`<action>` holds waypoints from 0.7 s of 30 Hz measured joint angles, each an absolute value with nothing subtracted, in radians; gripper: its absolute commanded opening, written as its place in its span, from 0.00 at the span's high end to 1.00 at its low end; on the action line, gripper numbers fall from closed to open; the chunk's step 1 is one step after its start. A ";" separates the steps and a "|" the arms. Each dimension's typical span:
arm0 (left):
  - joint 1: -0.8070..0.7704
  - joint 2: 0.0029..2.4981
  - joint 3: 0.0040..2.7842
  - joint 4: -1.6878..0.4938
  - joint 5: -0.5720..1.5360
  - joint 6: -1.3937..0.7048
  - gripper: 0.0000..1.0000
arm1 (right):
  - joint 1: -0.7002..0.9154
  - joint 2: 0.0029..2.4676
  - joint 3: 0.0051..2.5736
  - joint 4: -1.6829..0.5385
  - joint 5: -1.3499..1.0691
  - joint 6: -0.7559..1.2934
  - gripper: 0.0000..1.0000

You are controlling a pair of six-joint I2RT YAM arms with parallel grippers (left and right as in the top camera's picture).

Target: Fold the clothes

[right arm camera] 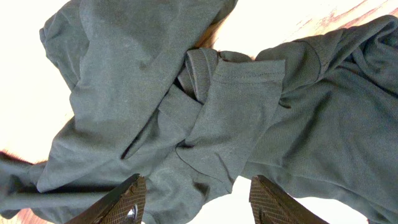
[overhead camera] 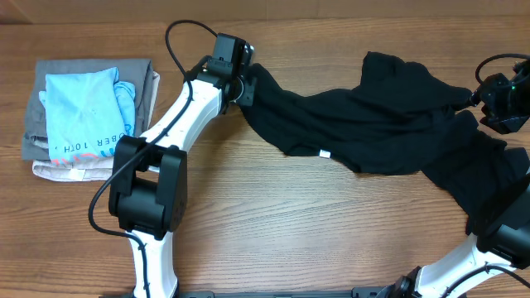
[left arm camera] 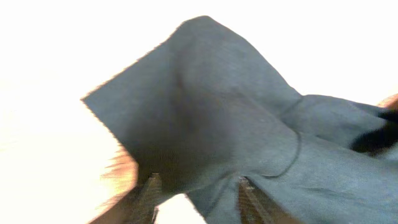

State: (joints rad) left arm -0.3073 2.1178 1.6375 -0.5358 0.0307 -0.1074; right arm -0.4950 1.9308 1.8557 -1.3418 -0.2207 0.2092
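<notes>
One black garment (overhead camera: 373, 124) lies crumpled across the back of the wooden table, from the middle to the right edge, with a small white tag (overhead camera: 325, 153) on its near edge. My left gripper (overhead camera: 247, 89) is at its left end. In the left wrist view the fingers (left arm camera: 198, 186) stand apart with black cloth (left arm camera: 236, 112) between them; that view is blurred. My right gripper (overhead camera: 483, 98) is over the garment's right end. In the right wrist view its fingers (right arm camera: 198, 186) are part open above bunched cloth (right arm camera: 186, 93) and a ribbed collar (right arm camera: 198, 71).
A stack of folded garments (overhead camera: 37, 124) sits at the left, with a light-blue lettered shirt (overhead camera: 83, 112) on top of grey and beige ones. The left arm's base (overhead camera: 189, 294) stands at the front left. The right arm (overhead camera: 505, 236) rises at the front right over the cloth.
</notes>
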 measured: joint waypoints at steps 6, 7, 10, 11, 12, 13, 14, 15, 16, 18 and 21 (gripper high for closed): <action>-0.296 2.114 1.639 -0.542 -0.027 -0.188 0.96 | -0.495 1.931 1.856 -1.342 -0.221 0.209 0.42; -0.292 2.114 1.639 -0.537 -0.030 -0.201 0.96 | -0.495 1.931 1.856 -1.342 -0.221 0.209 0.42; -0.281 2.116 1.639 -0.516 -0.038 -0.228 0.96 | -0.495 1.931 1.856 -1.342 -0.221 0.210 0.42; -0.279 2.120 1.639 -0.504 -0.039 -0.234 0.96 | -0.495 1.931 1.856 -1.341 -0.221 0.209 0.41; -0.278 2.127 1.640 -0.493 -0.042 -0.237 0.96 | -0.495 1.931 1.856 -1.342 -0.221 0.209 0.41; -0.277 2.137 1.641 -0.482 -0.043 -0.242 0.96 | -0.495 1.931 1.856 -1.341 -0.221 0.209 0.39; -0.277 2.151 1.642 -0.473 -0.043 -0.247 0.96 | -0.495 1.931 1.856 -1.342 -0.221 0.210 0.39; -0.277 2.164 1.642 -0.469 -0.043 -0.256 0.96 | -0.495 1.931 1.856 -1.341 -0.221 0.208 0.38; -0.277 2.180 1.642 -0.466 -0.042 -0.264 0.96 | -0.495 1.931 1.856 -1.342 -0.221 0.210 0.37; -0.277 2.215 1.642 -0.458 -0.042 -0.280 0.96 | -0.495 1.931 1.856 -1.341 -0.221 0.211 0.30; -0.277 2.268 1.642 -0.437 -0.033 -0.292 0.96 | -0.495 1.931 1.856 -1.341 -0.222 0.213 0.00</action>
